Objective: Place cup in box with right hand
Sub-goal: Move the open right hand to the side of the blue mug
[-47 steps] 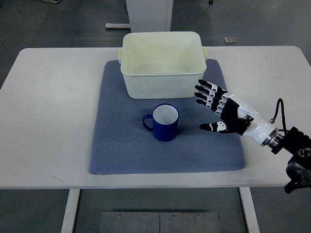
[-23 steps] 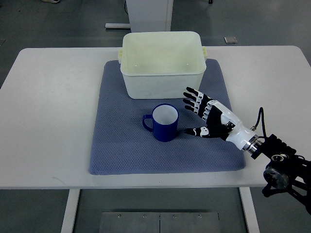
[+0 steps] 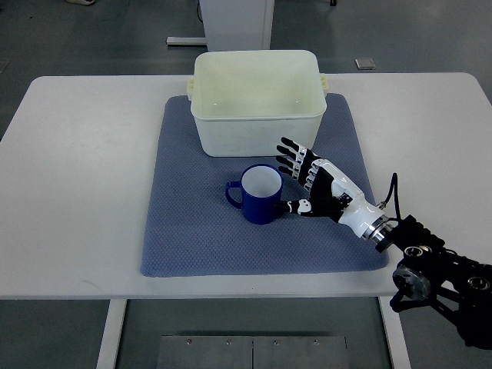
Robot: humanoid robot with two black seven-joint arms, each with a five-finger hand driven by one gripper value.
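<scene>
We saw what looked like a lab or test room; a plain white table [image 3: 69,184] stood on a bare grey floor [image 3: 92,38]; a white cabinet base [image 3: 234,19] stood behind.

A mat [image 3: 200,231] lies at the middle of the surface [image 3: 77,169], reaching from near its front edge toward its back edge. The box [image 3: 256,111] stands on the back part of the mat, and the cup [image 3: 260,194] stands upright on the mat just before the box, its handle pointing toward the surface's left edge. The right hand [image 3: 317,184] lies over the mat just right of the cup, its arm crossing the surface's front right corner.
</scene>
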